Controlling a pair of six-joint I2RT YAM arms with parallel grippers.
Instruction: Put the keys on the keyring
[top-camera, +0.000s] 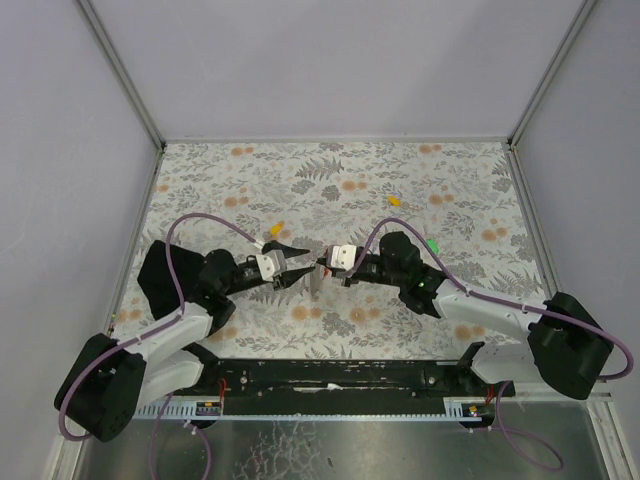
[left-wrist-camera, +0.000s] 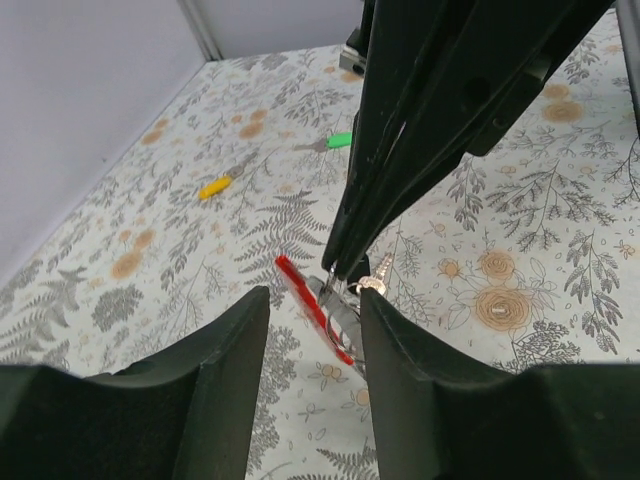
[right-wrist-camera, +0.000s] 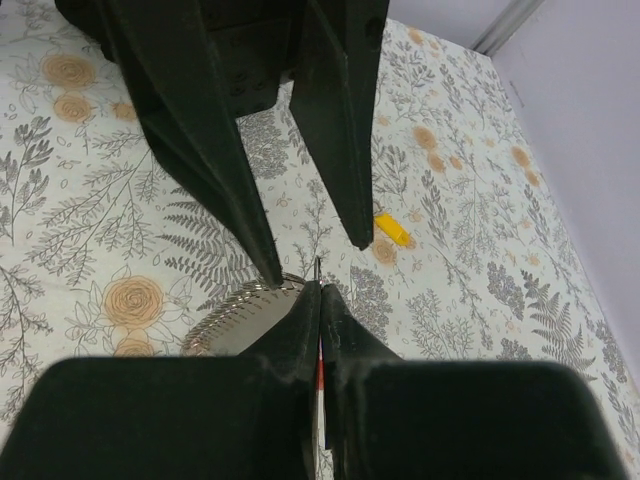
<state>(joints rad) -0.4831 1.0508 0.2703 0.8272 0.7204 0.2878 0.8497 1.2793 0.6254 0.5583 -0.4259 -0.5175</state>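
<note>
Right gripper (right-wrist-camera: 319, 290) pinched shut on the keyring (left-wrist-camera: 300, 288), left gripper (left-wrist-camera: 313, 300) partly open, facing it.

I've got the silver ring clamped by its edge so it is steady and easy to reach, with the grey fan-shaped piece (right-wrist-camera: 235, 320) trailing down toward the table (top-camera: 470, 190). My left fingers stand apart just beside the loop, grasping nothing I can see. A small silver bit (left-wrist-camera: 378, 272) sits right against the keyring, possibly a key's blade, but I can't tell. A yellow key (left-wrist-camera: 214, 187) and a green key (left-wrist-camera: 340, 140) lie well beyond the keyring, so I judge the threading is far from finished.
</note>
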